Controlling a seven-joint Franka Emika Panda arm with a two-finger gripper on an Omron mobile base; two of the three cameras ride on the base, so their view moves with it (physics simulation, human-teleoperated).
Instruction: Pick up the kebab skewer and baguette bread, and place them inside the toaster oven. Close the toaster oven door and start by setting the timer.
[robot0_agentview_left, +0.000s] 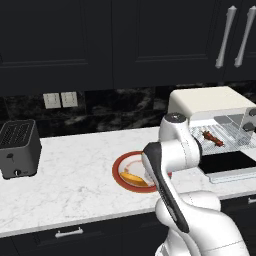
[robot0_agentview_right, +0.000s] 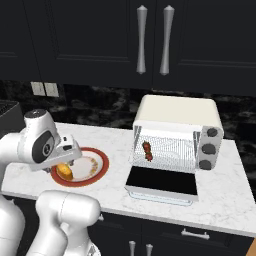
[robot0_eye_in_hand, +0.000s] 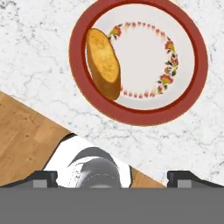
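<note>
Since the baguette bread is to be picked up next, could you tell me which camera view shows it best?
The hand view: the baguette bread lies fully visible on the left of the red-rimmed plate. In the left base view the arm hides most of it; in the right base view the hand covers part of it.

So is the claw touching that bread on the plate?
Apart. In the hand view the open gripper sits well clear of the bread, which lies on the plate with bare counter between.
</note>
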